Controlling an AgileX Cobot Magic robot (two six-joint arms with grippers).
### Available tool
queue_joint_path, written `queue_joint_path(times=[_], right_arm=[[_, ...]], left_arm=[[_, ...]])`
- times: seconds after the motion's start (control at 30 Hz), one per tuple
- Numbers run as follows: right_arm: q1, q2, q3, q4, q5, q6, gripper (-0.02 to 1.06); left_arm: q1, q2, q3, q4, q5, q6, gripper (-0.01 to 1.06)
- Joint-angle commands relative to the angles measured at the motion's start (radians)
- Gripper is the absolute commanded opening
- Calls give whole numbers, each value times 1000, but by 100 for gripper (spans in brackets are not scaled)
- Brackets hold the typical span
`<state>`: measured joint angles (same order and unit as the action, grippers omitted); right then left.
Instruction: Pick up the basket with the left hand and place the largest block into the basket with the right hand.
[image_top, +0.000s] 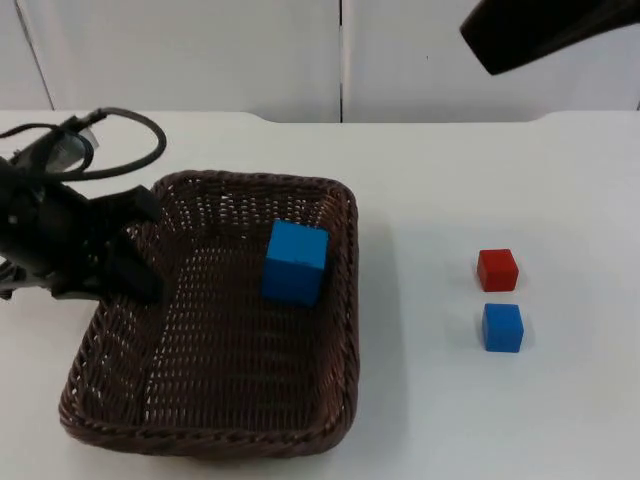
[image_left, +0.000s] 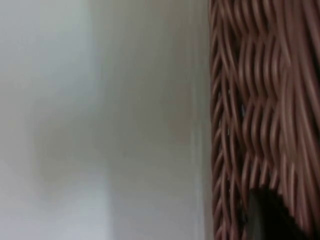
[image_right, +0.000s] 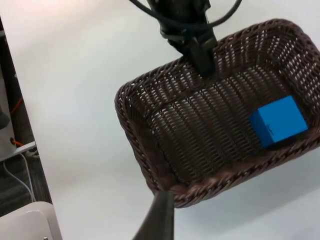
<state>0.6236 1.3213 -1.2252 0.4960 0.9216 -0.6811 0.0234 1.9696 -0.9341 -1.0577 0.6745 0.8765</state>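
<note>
The brown woven basket (image_top: 215, 400) sits on the white table (image_top: 450, 410), toward its left half. The big blue block (image_top: 295, 262) is inside the basket, close to the right wall and nearer the far end. It looks a bit tilted, leaning by that wall.

The left pincer (image_top: 135, 250) is at the left rim of the basket. One black finger (image_top: 140, 280) reaches over the rim and down inside, and the other part is outside the wall, so the pincer is pinching the basket wall. In the right wrist view the same pincer (image_right: 202, 55) grips the rim from above, and the big blue block (image_right: 278, 121) lies on the basket floor near the wall across from it. In the left wrist view the woven side of the basket (image_left: 265, 100) stands very close, with the pale table beside it.

The right arm (image_top: 540, 30) waits up high at the far right, well away from the blocks. I cannot tell if the right pincer is spread or pressed together.

Two small blocks stay on the table to the right of the basket, well apart from it. The small red block (image_top: 497, 269) is farther back and the small blue block (image_top: 502, 327) is just in front of it, not touching
</note>
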Motion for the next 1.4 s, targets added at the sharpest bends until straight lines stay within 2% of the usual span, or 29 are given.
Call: queue_joint_path(times=[0.0, 0.47, 0.5, 0.53, 0.57, 0.67, 0.7, 0.83, 1.0, 1.27, 1.37], right_arm=[[-4, -12, -1, 3, 1, 1, 78], [-4, -12, -1, -28, 1, 18, 78], [-4, -12, -1, -28, 1, 18, 78], [-4, -12, -1, -28, 1, 18, 78], [-4, -12, -1, -28, 1, 18, 78], [-4, -12, -1, -28, 1, 18, 78], [-4, -12, -1, -28, 1, 18, 78], [-4, -12, -1, -28, 1, 18, 78], [-4, -12, -1, -48, -5, 26, 78], [-4, -24, -1, -131, -47, 104, 78], [-4, -44, -1, -133, -58, 115, 78]], left_arm=[[0, 1, -11, -55, 24, 32, 0], [0, 4, -11, -56, 57, 46, 2], [0, 4, -11, -56, 57, 46, 5], [0, 4, -11, -59, 57, 46, 14], [0, 4, -11, -59, 57, 46, 14], [0, 4, -11, -61, 57, 46, 40], [0, 4, -11, -61, 57, 46, 40], [0, 4, -11, -76, 85, 46, 80], [0, -27, -11, -64, 100, 65, 90], [0, -209, -11, -37, 79, 94, 90], [0, -261, -11, -18, 79, 87, 90]])
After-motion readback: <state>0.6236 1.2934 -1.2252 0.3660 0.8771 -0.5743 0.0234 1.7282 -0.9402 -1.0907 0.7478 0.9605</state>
